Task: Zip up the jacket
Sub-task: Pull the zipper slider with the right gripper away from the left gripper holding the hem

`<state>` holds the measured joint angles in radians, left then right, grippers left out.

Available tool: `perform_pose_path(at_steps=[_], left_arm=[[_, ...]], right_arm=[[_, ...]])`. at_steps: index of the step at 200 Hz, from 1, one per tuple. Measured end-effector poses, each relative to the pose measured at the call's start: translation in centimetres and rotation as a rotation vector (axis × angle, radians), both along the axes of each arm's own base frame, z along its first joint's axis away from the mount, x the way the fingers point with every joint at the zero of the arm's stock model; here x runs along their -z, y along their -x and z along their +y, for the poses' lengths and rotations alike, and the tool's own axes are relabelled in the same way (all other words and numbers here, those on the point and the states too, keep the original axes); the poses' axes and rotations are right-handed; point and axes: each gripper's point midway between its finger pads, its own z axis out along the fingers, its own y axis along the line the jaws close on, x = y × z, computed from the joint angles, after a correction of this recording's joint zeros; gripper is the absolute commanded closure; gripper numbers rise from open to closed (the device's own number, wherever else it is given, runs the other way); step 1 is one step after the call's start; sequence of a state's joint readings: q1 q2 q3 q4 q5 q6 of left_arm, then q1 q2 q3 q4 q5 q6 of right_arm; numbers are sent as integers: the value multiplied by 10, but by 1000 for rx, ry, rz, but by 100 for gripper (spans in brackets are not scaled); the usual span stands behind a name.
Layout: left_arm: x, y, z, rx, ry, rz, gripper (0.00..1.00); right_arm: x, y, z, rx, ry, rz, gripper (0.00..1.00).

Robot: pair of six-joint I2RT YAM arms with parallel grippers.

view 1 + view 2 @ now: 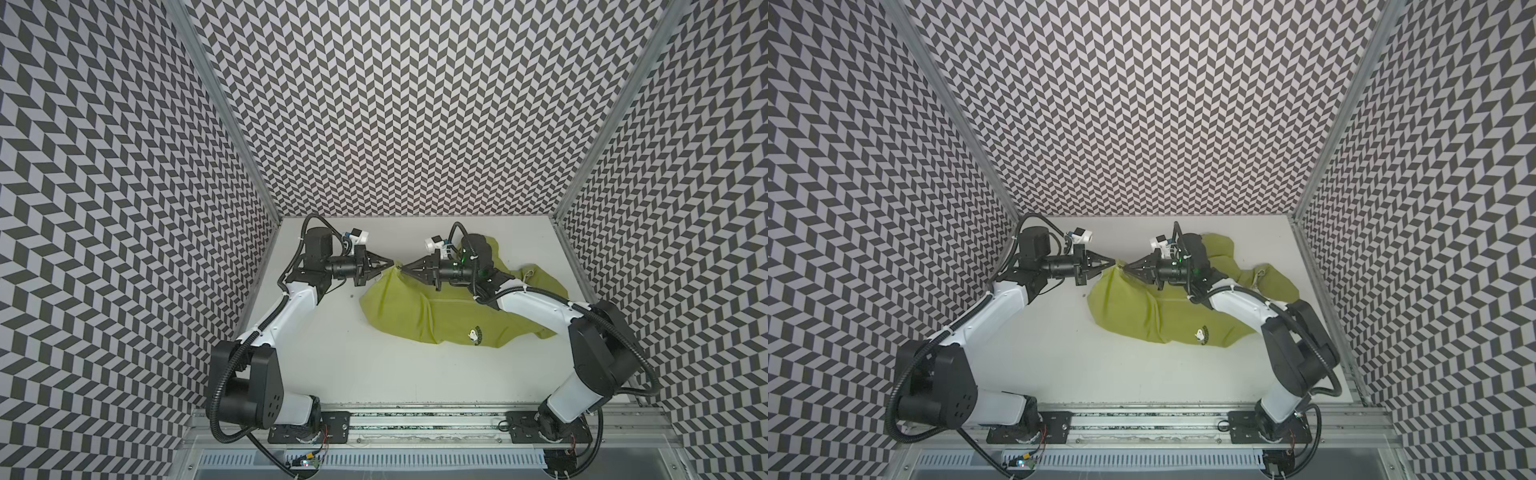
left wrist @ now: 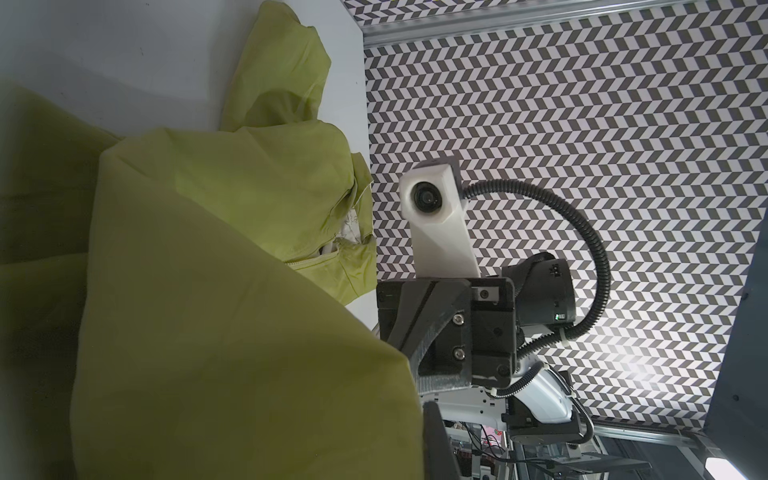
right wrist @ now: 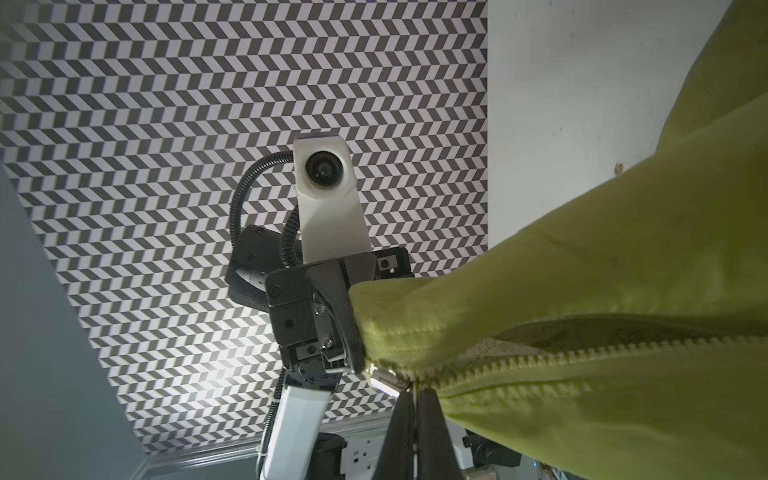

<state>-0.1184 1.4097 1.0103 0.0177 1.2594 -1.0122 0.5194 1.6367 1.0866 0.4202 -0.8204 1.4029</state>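
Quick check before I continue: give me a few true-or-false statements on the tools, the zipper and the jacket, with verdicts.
1. The left tool and right tool meet at one end of the jacket. True.
2. The zipper is closed along its whole length. False: past the slider the teeth stand apart and lining shows.
3. The emblem faces up. True.
4. The left tool is open, clear of the fabric. False: it is shut on the jacket's end.
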Motion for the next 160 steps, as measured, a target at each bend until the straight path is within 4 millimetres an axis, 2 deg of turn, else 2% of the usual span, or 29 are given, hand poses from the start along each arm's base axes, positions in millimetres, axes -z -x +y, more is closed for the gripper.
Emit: perform_pose_path(at_steps=[35, 63, 98, 160], left_arm=[[-6, 4, 1, 5, 4, -17, 100], [-13, 4, 8, -19, 6, -40, 100], [-10, 3, 13, -32, 5, -32, 100], [2, 1, 17, -57, -29, -15, 100]], right_arm=[[-12, 0, -6, 25, 66, -75, 100], [2, -1, -11, 40, 125, -62, 100], [17, -2, -15, 52, 180, -42, 100], [17, -5, -20, 56, 243, -56, 100]])
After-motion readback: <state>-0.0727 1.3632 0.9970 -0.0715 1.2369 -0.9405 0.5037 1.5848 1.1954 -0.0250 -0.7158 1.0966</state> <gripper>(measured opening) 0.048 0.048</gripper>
